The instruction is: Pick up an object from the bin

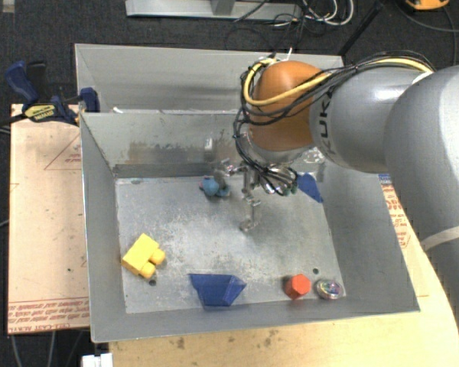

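The arm [398, 121] reaches in from the right over the grey bin [99, 205], its wrist under an orange cover [284, 105] wound with yellow and black cables. Below the cover the fingers [250, 214] point straight down, pressed together into one thin stem with nothing between them. Their tips stand at or just above the bare bin floor, about mid-bin and a little toward the back wall; I cannot tell whether they touch it.

The nearest thing is a small light-blue lump [212, 187], left of the fingers and slightly behind them, near the foot of the back wall and clear of the tips. A dark-blue flat piece [310, 187] lies to the right, against the right wall, partly under the wrist.

The rest lies well apart along the front. A yellow block [143, 255] sits in the front left corner area. A dark-blue wedge [216, 289] rests against the front wall near the middle. To its right a small orange-red piece [296, 286] and a shiny round bit [329, 288] sit just beside each other.
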